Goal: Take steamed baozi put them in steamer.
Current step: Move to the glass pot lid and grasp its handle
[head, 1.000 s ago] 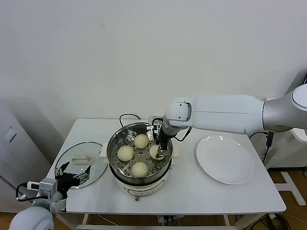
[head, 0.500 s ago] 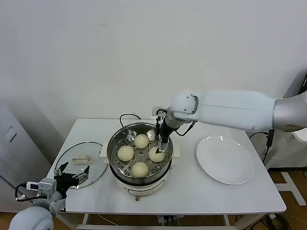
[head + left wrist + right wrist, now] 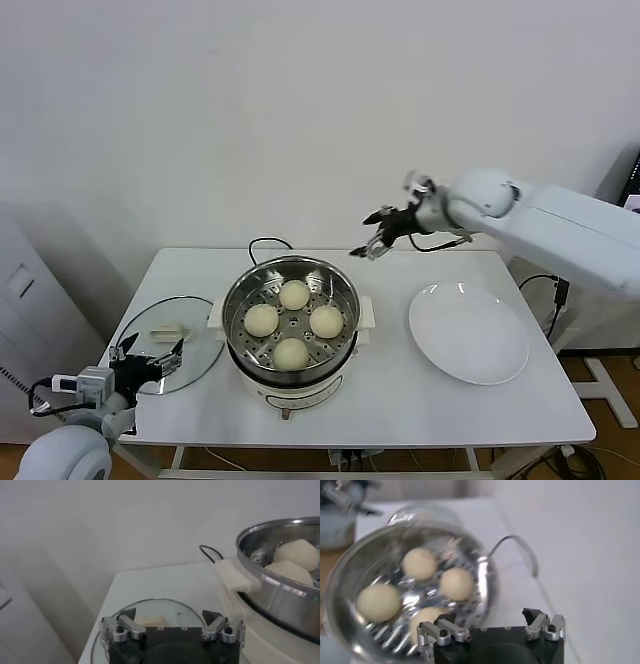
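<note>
On the tabletop [image 3: 400, 400] I see the steamer [image 3: 290, 345] near the middle, its steel rim round and shiny, with a black cord [image 3: 268, 243] looping out behind it. All four baozi sit on the perforated tray inside: one at the back [image 3: 294, 294], one on the left [image 3: 261, 319], one on the right [image 3: 326, 321] and one at the front [image 3: 291, 353], close together but each in its own spot. My right gripper [image 3: 368, 248] hangs in the air above and behind the steamer's right side, clear of the rim, with its jaws spread and nothing between them. From the right wrist view I look down past those jaws into the pot and count the same four buns. My left gripper [image 3: 150, 358] is parked in the air at the tabletop's left edge, jaws spread and empty, well above the glass lid [image 3: 200, 335] that lies flat beside the steamer. A white plate [image 3: 468, 333] rests bare to the right of the steamer, apart from it.
</note>
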`<act>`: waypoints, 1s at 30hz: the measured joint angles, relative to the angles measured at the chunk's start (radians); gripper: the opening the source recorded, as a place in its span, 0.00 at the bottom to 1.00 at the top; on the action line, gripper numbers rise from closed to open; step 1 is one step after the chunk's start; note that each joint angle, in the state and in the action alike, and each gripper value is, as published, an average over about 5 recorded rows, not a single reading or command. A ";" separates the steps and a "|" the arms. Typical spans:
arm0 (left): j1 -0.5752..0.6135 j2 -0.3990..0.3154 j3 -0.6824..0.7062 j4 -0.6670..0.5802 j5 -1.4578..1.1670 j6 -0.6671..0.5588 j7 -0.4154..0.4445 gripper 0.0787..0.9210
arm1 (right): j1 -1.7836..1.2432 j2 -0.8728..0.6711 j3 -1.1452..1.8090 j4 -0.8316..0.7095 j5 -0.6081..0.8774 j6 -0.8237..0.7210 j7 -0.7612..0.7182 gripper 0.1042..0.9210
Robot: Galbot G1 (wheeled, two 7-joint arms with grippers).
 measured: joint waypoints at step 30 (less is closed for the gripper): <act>0.031 0.003 0.013 0.152 0.525 -0.206 0.129 0.88 | -1.302 0.213 1.517 0.023 -0.360 0.371 0.198 0.88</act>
